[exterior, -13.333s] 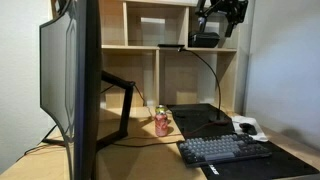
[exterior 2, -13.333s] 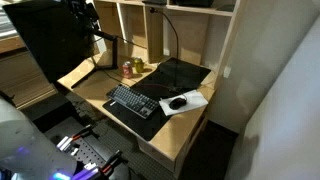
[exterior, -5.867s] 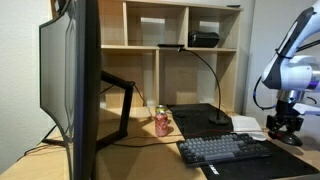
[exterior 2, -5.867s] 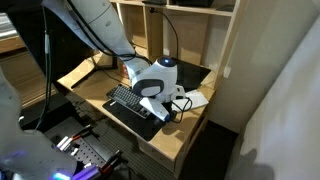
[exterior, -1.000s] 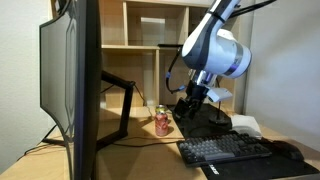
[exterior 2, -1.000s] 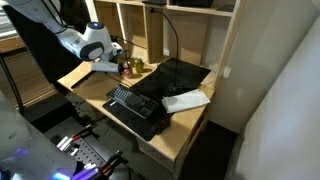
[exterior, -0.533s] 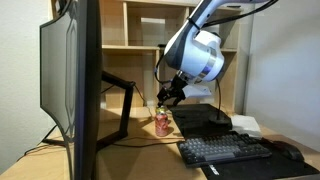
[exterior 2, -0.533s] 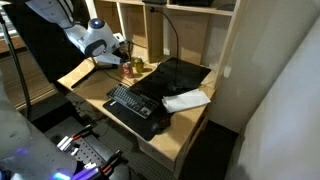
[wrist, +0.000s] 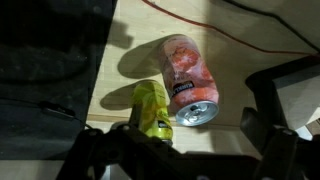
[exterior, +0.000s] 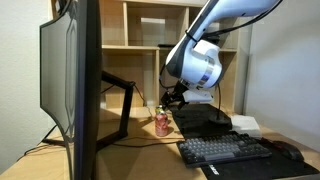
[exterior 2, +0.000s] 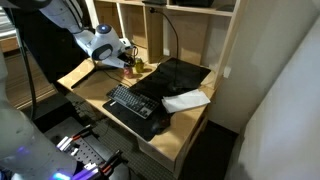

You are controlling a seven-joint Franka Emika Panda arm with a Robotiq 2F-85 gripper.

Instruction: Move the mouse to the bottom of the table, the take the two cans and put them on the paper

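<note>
No legible text, brand or number found; label patch on red can (wrist: 188,75) and print on yellow-green can (wrist: 152,108) too blurred to read.

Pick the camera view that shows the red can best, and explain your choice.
The wrist view is best. The red can sits near the frame's centre, large enough to show its label and silver top, beside a yellow-green can. In both exterior views the red can is only a small, distant shape, with no detail readable.

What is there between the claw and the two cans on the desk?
Nothing. In the wrist view the red can and the yellow-green can show unblocked, with the open claw just above them.
</note>
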